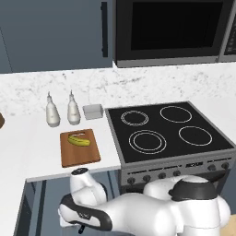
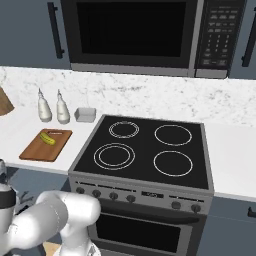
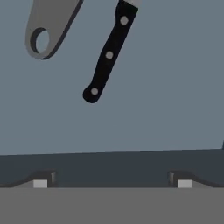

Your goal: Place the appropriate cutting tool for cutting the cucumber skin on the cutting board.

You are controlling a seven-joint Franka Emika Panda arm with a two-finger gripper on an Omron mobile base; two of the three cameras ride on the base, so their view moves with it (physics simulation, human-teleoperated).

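Observation:
The reddish-brown cutting board (image 1: 82, 156) (image 2: 36, 150) lies on the white counter left of the stove. The yellow-green cucumber (image 1: 79, 140) (image 2: 48, 138) rests on its far half. My arm bends down below the counter edge. In the hand view the cutting tool, a dull-grey peeler (image 3: 47, 27), lies at the top left, its handle end with a hole towards me. Right of it lies a black-handled knife (image 3: 107, 54). My gripper (image 3: 112, 183) is open, fingertips wide apart and empty, well short of both tools.
Two white bottles (image 1: 53, 113) (image 1: 73, 110) and a small grey box (image 1: 92, 111) stand behind the board. The black stove (image 1: 166, 131) is to the right, a microwave (image 2: 132, 35) above it. Both tools lie on a flat blue-grey drawer floor (image 3: 166, 87).

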